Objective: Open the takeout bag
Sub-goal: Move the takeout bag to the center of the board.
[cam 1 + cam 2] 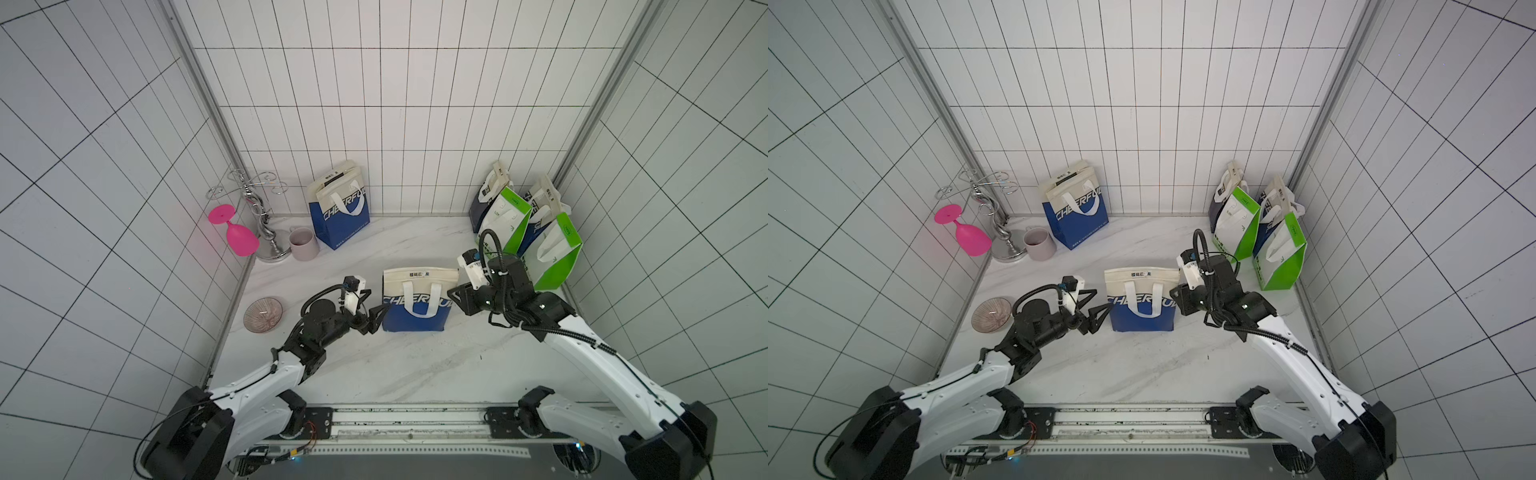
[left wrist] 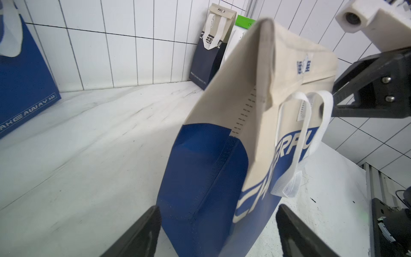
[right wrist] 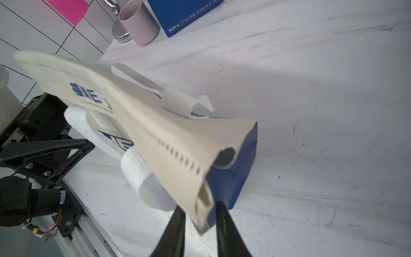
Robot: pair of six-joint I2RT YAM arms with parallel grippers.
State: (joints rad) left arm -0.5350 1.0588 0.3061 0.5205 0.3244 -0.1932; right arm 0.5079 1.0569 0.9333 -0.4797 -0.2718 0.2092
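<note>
The takeout bag point(image 1: 417, 305) point(image 1: 1142, 303) stands mid-table. It is blue below and cream above, with white handles and its top flap folded over. My left gripper point(image 1: 378, 300) point(image 1: 1104, 299) is open at the bag's left side. In the left wrist view its fingers straddle the bag's blue side panel point(image 2: 200, 178) without touching it. My right gripper point(image 1: 454, 291) point(image 1: 1178, 291) is at the bag's upper right edge. In the right wrist view this gripper point(image 3: 199, 209) is narrowly open, with the end of the cream flap point(image 3: 178, 142) lying between its fingers.
Another blue bag point(image 1: 338, 212) leans on the back wall. Green-and-white bags point(image 1: 557, 253) and navy ones crowd the back right corner. At the left stand a pink goblet point(image 1: 235, 235), a metal rack point(image 1: 257, 208), a mug point(image 1: 303, 244) and a bowl point(image 1: 263, 314).
</note>
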